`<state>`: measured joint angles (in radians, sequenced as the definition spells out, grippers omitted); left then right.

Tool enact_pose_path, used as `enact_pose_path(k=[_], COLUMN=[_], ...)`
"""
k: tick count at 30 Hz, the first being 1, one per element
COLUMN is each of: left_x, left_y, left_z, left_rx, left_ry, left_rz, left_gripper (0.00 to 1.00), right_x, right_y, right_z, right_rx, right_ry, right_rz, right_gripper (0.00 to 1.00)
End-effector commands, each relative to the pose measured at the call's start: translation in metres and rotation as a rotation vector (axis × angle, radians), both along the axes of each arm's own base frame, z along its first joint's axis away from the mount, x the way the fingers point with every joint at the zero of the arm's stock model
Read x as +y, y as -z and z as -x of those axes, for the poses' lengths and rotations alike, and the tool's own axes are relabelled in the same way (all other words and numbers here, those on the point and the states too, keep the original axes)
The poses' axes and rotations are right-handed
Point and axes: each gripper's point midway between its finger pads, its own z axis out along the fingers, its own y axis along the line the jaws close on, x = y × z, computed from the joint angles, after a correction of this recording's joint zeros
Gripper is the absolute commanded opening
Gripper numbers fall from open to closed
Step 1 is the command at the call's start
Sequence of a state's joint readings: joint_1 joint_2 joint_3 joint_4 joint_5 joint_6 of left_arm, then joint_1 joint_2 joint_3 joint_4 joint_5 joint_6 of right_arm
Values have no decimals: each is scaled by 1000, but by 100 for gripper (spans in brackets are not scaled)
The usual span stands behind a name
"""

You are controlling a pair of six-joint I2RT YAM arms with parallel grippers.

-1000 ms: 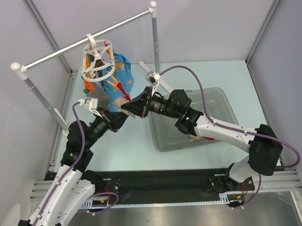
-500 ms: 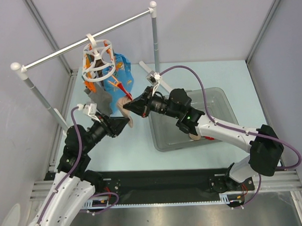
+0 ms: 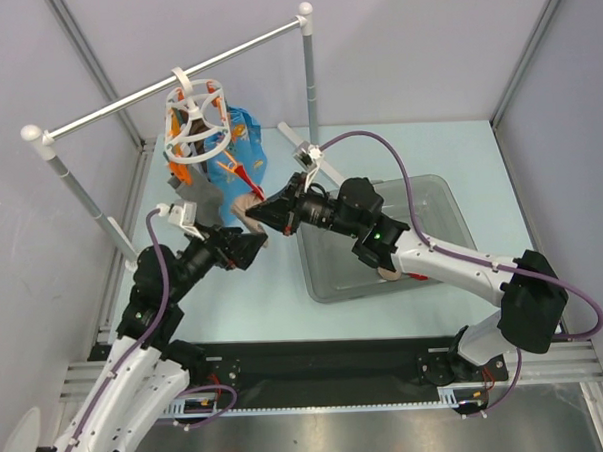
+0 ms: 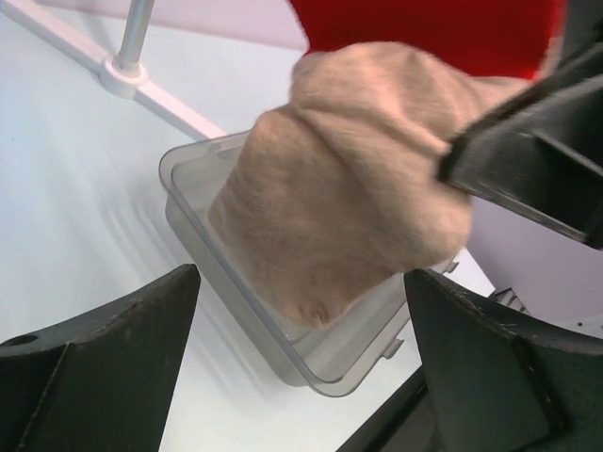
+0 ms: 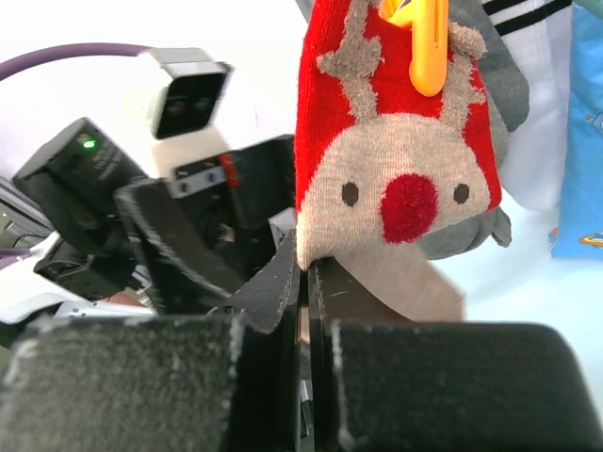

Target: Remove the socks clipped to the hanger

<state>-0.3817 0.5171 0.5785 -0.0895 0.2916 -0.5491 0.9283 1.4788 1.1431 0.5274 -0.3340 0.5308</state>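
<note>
Socks (image 3: 202, 200) hang bunched under the white ring hanger (image 3: 195, 121), over the far left of the table (image 3: 285, 297). Nearest the arm bases, the left gripper (image 4: 300, 273) hovers with its fingers spread wide and touching nothing. The beige toe of a red reindeer sock (image 5: 396, 179) dangles just ahead of the gap between them. The right gripper (image 5: 306, 273) reaches in from the right, and its fingers are pressed together on that beige toe end (the pinch shows plainly in the right wrist view). The sock's upper end is held by an orange clip (image 5: 426, 47), so it is not yet off the hanger. Behind it sit a grey sock (image 5: 499, 85) and a white sock with black stripes (image 5: 537, 141), with a blue printed cloth (image 5: 584, 141) just beside them. To the right, beneath the right arm, a clear grey bin (image 3: 435, 195) rests on the table. Farther back, the hanger hangs by its hook from a long white rail (image 3: 116, 104) on two posts.
</note>
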Motion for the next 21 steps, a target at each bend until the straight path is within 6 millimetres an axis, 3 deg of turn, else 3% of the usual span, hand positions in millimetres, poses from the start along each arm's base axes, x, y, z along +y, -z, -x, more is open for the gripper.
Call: enact_pose_path(k=[1,4,5,6,8,9,11,14,15,17,18,19,21], left_x=[-3,-7,-10,-12,-15,-16,-15,-13,-12,-10,-10,-10,-9], left_y=[-22,-24,-34,-34,-36,-34,-25,-20,-20,-20,-20,-21,-19], left_z=[-12,-16,-15,-15,-13,-12,-10,-5,-3,0,1,2,2], left_rx=[-68,-57,-81,-83,-88,-82,-52,-45,-47,-52,-53,-56,-51], left_ry=[-26,-26,-12,-2,18,21,25,28,28,28,30,30,29], left_rz=[9,14,29,30,19,12,-12,-21,-22,-21,-22,-24,-30], left_gripper=[95,83,79,60,34,14,0,0,0,0,0,0,0], right_x=[-3,0,2,2,4,4,2,-4,-5,-6,-7,-5,-3], right_y=[-30,-25,-20,-20,-15,-13,-11,-14,-11,-22,-20,-18,-25], right_z=[12,13,12,12,7,6,-5,-21,-25,-30,-35,-37,-39], right_rx=[-35,-28,-22,-21,-19,-21,-35,-59,-61,-90,-104,-107,-127], right_ry=[-21,-31,-31,-31,-17,-10,39,112,120,135,142,140,124], right_rz=[-66,-59,-50,-49,-33,-23,13,62,87,92,118,132,138], right_gripper=[0,0,0,0,3,6,16,35,38,41,39,25,10])
